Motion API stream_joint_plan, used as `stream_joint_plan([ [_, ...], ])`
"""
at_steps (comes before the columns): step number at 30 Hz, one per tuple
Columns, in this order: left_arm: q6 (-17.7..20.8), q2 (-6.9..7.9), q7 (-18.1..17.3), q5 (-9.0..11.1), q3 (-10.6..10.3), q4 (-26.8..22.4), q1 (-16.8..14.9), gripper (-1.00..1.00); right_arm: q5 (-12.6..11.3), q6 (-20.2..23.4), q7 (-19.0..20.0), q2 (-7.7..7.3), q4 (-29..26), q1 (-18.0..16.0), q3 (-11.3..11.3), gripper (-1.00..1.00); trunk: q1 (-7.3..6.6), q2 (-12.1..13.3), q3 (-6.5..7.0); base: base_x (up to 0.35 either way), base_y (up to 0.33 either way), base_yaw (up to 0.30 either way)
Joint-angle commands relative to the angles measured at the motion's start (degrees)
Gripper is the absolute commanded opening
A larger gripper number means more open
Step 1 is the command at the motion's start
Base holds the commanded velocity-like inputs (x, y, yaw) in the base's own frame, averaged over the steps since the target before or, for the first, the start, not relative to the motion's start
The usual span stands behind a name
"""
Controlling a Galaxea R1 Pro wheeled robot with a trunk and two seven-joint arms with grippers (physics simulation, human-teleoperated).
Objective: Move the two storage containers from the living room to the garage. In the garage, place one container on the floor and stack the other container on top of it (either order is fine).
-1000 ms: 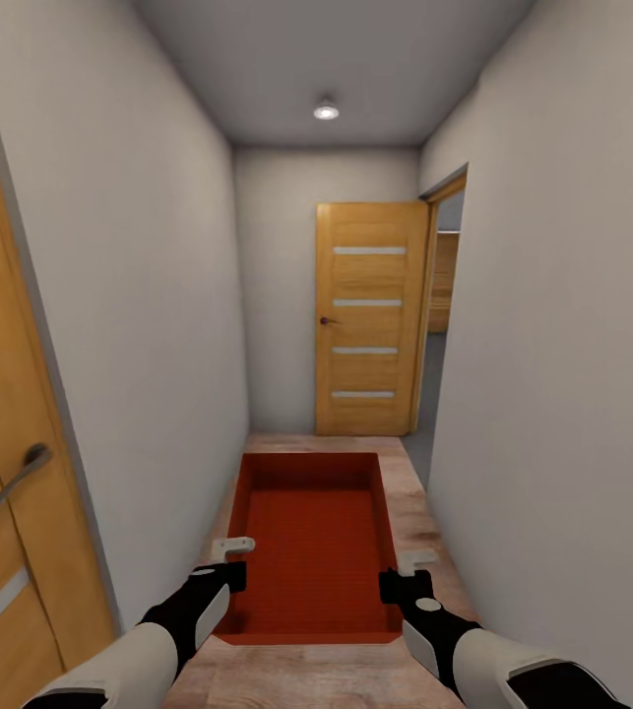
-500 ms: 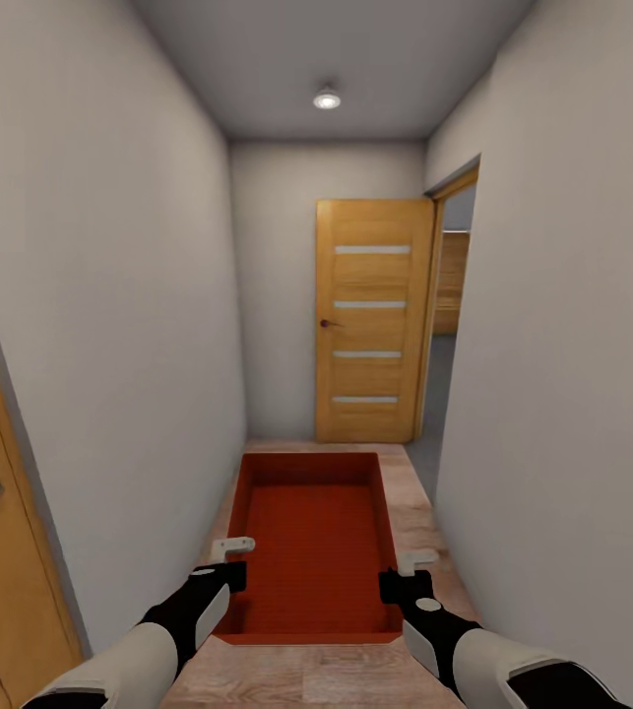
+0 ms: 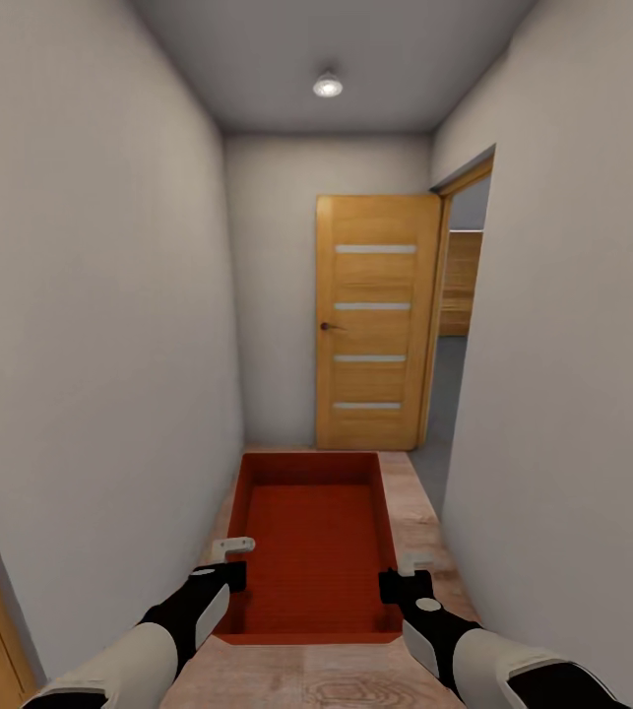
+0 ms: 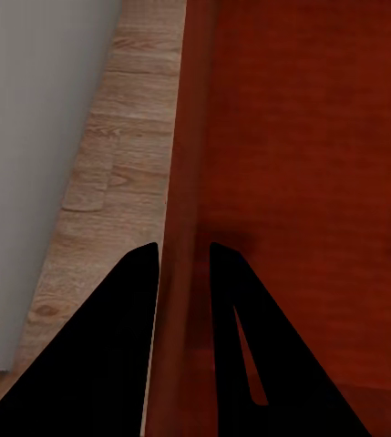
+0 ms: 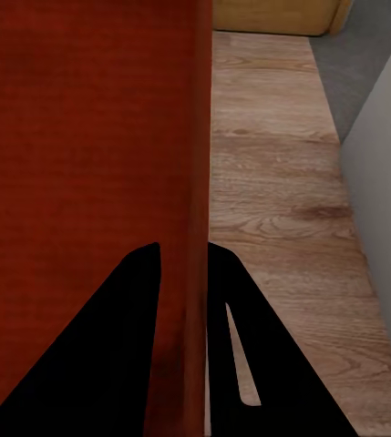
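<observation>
Orange-red container between both fingers

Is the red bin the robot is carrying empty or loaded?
Empty: the head view shows the storage container holding only its bare ribbed bottom.

- The storage container sits ahead between the left gripper and the right gripper, one clamped on each side wall.
- Walls close in on both sides.
- A door stands beyond the container, with an opening to its right.
</observation>
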Motion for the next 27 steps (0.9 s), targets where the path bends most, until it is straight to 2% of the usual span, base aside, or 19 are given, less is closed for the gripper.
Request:
stream_joint_plan([
  [1,-4.0,0.76,3.3,-1.1,1.3,-0.3,-0.1,-1.0,0.6,-0.1,0.2,0.04,0.1,0.0,-2.2,-1.0,0.05,-0.1,-0.1,0.322,0.0,0.0],
  [27,-4.0,0.76,3.3,-1.1,1.3,-0.3,0.0,-1.0,0.6,-0.1,0.2,0.03,0.1,0.0,-2.2,-1.0,0.05,-0.1,-0.1,0.322,0.0,0.0],
])
